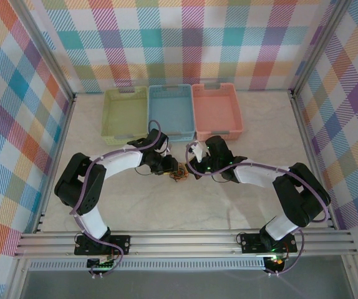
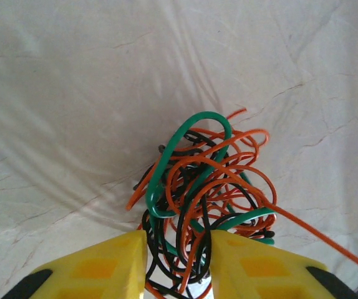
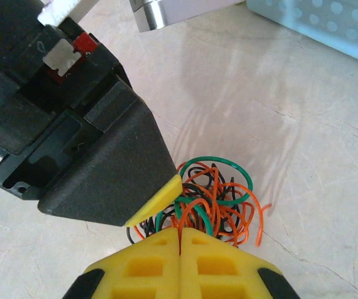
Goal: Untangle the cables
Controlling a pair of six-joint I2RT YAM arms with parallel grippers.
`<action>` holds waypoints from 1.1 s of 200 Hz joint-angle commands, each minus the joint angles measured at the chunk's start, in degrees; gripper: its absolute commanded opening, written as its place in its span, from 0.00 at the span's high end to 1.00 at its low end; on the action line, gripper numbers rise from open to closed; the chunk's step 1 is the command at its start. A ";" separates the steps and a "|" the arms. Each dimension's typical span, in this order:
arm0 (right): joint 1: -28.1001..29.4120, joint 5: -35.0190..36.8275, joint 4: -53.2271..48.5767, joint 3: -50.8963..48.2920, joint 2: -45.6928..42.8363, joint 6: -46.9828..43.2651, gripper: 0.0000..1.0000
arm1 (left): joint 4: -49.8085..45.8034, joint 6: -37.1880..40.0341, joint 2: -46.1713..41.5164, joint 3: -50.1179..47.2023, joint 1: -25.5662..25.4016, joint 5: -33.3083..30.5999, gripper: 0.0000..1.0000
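Small tangle of thin orange-red, dark green and black wires (image 2: 201, 199) on table (image 2: 73, 93), near loops between half-closed left fingers (image 2: 104, 268), grip unclear; right fingers (image 3: 148, 261) shut just beside.

- Table (image 1: 104, 205): pale, marble-patterned top with fine dark veins.
- Green basket (image 1: 125, 118), blue basket (image 1: 170, 112), pink basket (image 1: 216, 111): perforated plastic, side by side in a row along the far edge, each touching the next.
- Tangle of cables (image 1: 179, 177): orange, green and black strands knotted together, lying near the table's middle, in front of the blue basket.
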 commanded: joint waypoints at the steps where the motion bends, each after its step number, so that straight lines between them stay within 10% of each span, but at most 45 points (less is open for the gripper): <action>1: 0.00 1.47 1.47 -0.98 -2.24 -0.81 1.00 | -3.69 -0.01 0.61 0.67 -0.60 -2.69 0.70; 220: -6.43 19.36 7.79 -9.56 -11.54 7.46 1.00 | -7.21 -0.07 -2.18 -0.71 -0.60 -9.02 0.85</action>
